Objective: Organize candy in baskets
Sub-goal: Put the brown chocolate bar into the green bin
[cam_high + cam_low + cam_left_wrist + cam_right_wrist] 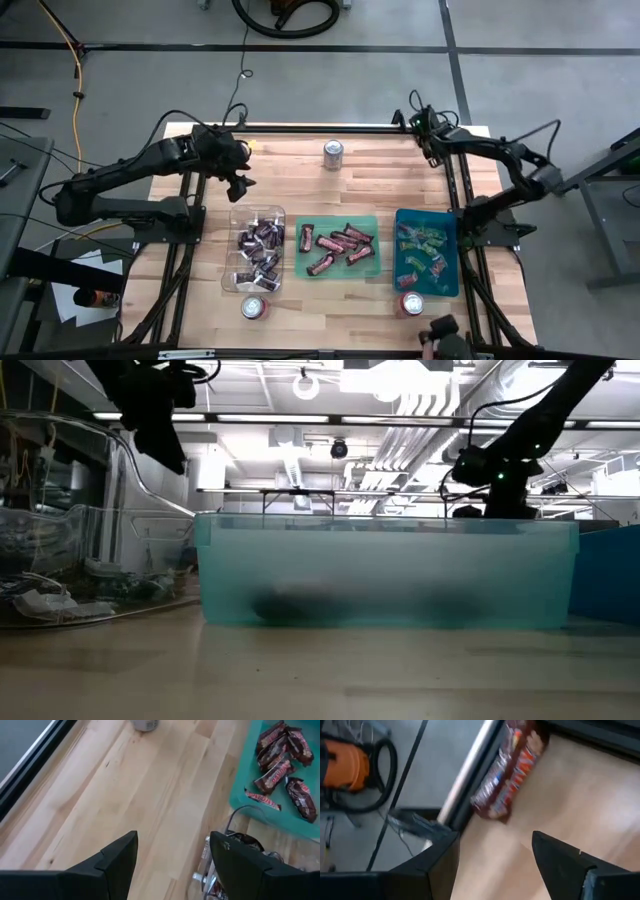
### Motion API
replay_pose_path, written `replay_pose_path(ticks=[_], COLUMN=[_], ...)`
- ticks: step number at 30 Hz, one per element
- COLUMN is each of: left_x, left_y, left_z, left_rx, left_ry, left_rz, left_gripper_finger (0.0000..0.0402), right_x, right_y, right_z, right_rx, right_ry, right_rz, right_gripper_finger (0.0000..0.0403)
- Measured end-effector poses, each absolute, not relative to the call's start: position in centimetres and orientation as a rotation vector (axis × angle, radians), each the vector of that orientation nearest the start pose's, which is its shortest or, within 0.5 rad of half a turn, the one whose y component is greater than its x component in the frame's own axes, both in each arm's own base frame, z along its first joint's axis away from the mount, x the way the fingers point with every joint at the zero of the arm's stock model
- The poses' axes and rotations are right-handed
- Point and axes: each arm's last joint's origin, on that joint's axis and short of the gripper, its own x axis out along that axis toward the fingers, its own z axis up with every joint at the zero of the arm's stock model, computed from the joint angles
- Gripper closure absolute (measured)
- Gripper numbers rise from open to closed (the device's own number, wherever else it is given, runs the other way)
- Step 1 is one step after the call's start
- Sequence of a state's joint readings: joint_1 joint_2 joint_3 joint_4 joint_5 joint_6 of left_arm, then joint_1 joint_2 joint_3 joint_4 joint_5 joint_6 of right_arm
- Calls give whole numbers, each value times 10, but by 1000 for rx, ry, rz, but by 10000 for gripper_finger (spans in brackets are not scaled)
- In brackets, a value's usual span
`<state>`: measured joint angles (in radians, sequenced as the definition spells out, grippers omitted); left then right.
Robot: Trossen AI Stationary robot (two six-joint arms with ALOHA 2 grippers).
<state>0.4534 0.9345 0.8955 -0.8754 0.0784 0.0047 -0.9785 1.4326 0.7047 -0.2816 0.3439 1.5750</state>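
My left gripper's fingers stand spread with nothing between them, the left gripper hanging above bare wood just behind the clear basket; the right gripper is moving low by the far rail, right of centre, its fingers parted and empty too. By my reading the sorting is close to done: I see no loose candy on the tabletop in the high view. The clear basket holds a heap of dark and silver wrapped pieces, the green basket in the middle holds maroon-brown bars lying at scattered angles, and the teal-blue basket on the right holds the light green and pink sweets. The green and pink sweets share a tray, mixed together as far as I can make out. One packet lies by the frame rail near my right gripper; I cannot tell whether it counts as candy left over. Three cans stand around the baskets, untouched.
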Motion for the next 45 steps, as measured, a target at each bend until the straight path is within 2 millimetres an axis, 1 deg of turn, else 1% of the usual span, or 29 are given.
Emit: replay_pose_path(ticks=[4,7,10,14,17,20,24,28,31,33,35,36,37,39,42,45], left_x=[150,147,144,142,142,142,142,140,139,139,138,137,136,134,129,125], left_y=[71,69,67,67,67,67,66,66,65,65,65,64,64,62,59,57], left_z=[289,287,284,283,283,283,283,282,281,281,282,283,284,287,292,298], left_rx=[-236,-248,-261,-267,-266,-266,-267,-271,-276,-277,-279,-276,-274,-266,-250,-230], left_ry=[906,950,996,1017,1017,1017,1021,1040,1058,1059,1052,1045,1035,1009,963,896], left_rz=[341,337,334,332,332,332,332,333,332,333,335,333,326,304,298,303], left_gripper_finger=[167,167,167,167,167,167,167,167,167,167,167,167,167,167,167,167], right_x=[136,135,135,136,139,142,148,150,154,157,161,163,166,169,169,167], right_y=[-237,-245,-255,-262,-267,-273,-282,-286,-283,-281,-279,-276,-274,-270,-260,-249], right_z=[168,162,159,155,151,145,135,131,130,130,134,136,140,150,173,202], right_rx=[1535,1561,1571,1559,1550,1530,1503,1475,1449,1418,1385,1361,1335,1300,1173,1066], right_ry=[-173,-147,-165,-192,-144,-63,67,134,192,264,333,379,417,444,474,458], right_rz=[-1887,-1969,-2015,-2118,-2185,-2247,-2337,-2385,-2366,-2328,-2280,-2248,-2216,-2168,-2134,-2081], right_gripper_finger=[160,160,160,160,161,172,204,244,289,330,376,387,391,385,396,398])
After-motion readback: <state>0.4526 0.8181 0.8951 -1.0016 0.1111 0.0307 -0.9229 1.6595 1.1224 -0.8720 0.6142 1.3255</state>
